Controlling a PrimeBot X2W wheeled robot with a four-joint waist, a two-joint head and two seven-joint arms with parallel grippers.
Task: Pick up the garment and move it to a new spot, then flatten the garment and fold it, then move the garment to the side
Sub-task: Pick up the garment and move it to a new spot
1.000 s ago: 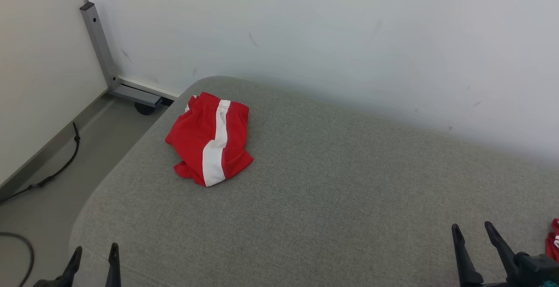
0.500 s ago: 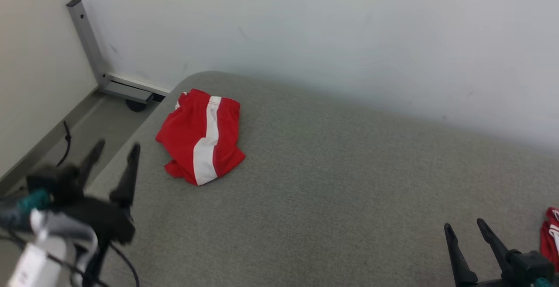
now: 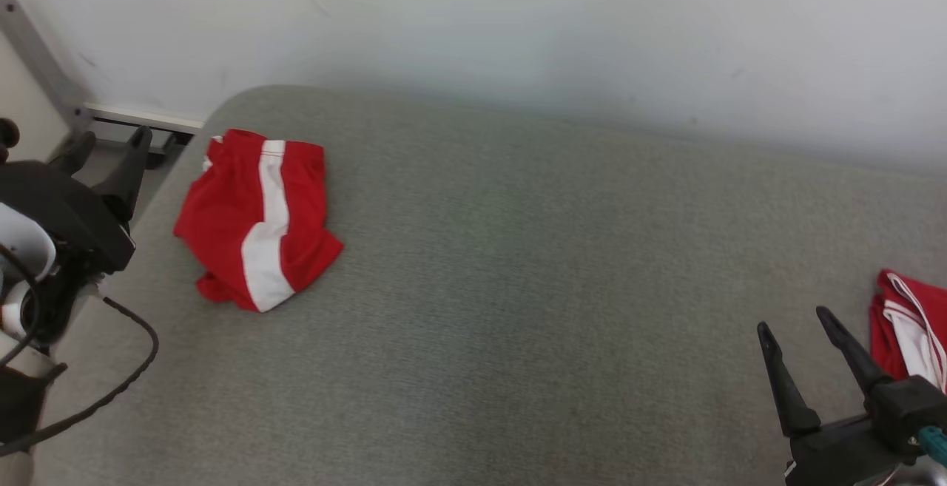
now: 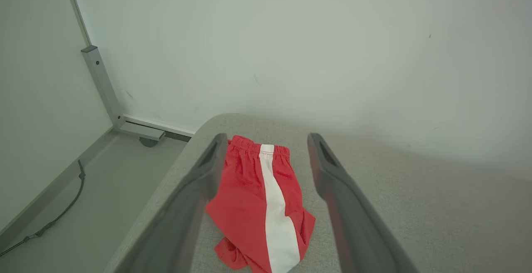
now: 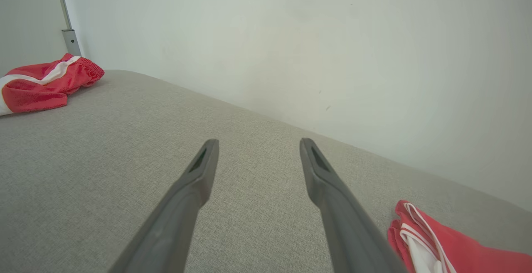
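Left arm is up: a second ago our left gripper (image 3: 109, 144) sat low at the cushion's (image 3: 518, 286) near-left corner. Now it's raised just off the left edge, fingers spread with nothing between them, pointing toward the far-left corner. Our head camera swung too, so the garment's drift leftward in frame is us, not the cloth. The garment (image 3: 255, 223), crumpled red shorts with a white stripe, lies by the far-left corner, untouched; the gripper is near it but apart. We read this as the reach for the first pick, with nothing lifted and flatten, fold and move-aside all still to do. Our right gripper (image 3: 793, 323) is parked where it was at the near-right corner, fingers wide and empty. A second red-and-white piece (image 3: 906, 323) lies just beside it at the right edge, and more of it is in frame after the swing. View deltas: the left wrist view frames the garment between our fingers, elastic waistband toward the far edge and hem bunched at the near end, with the left finger lined up over the cushion's left edge. We'd watch that drop to the floor (image 4: 83, 206). The right wrist view catches the garment side-on as a low lump, a thickness the head view flattens.
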